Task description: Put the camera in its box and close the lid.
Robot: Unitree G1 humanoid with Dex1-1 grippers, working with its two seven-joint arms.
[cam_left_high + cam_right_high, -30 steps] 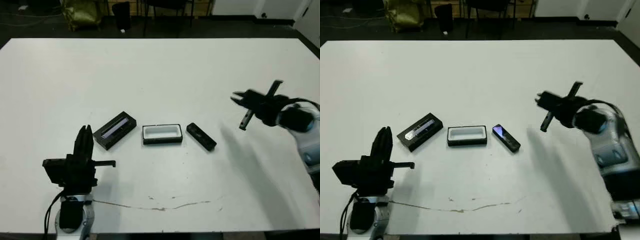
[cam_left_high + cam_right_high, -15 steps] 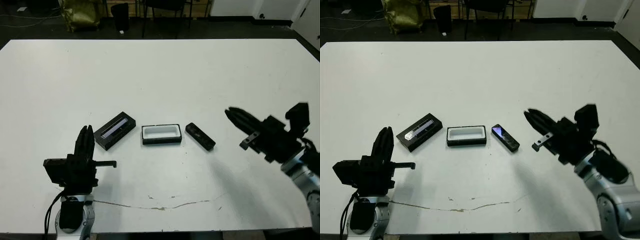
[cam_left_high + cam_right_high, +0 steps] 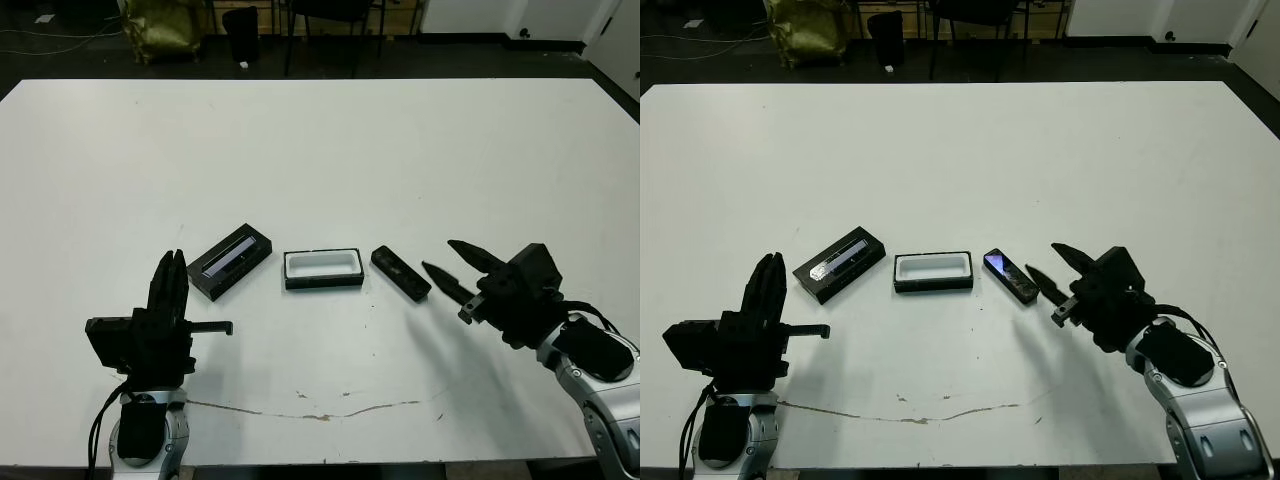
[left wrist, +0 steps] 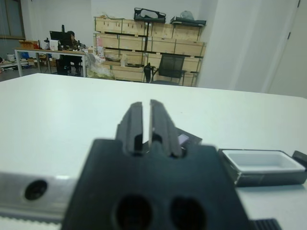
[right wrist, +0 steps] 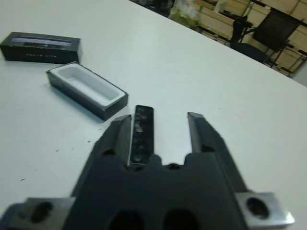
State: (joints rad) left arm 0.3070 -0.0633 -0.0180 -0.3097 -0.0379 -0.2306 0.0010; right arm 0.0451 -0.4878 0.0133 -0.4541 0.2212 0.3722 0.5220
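Three black items lie in a row at mid-table. The lid (image 3: 230, 260) with its pale strip is on the left, the white-lined box (image 3: 322, 268) sits open in the middle, and the slim camera (image 3: 401, 273) lies on the right. My right gripper (image 3: 446, 263) is open, its fingertips just right of the camera and not touching it. In the right wrist view the camera (image 5: 142, 132) lies between the open fingers (image 5: 200, 129), close to one of them. My left gripper (image 3: 173, 268) is shut and empty, left of the lid near the table's front.
A thin brown mark (image 3: 330, 410) runs along the white table (image 3: 330, 150) near its front edge. Beyond the far edge are dark floor, chairs and a yellow bag (image 3: 160, 25).
My right arm has swung down from high at the right toward the camera, and its fingertips now sit beside it. The left arm and the three items have stayed put.
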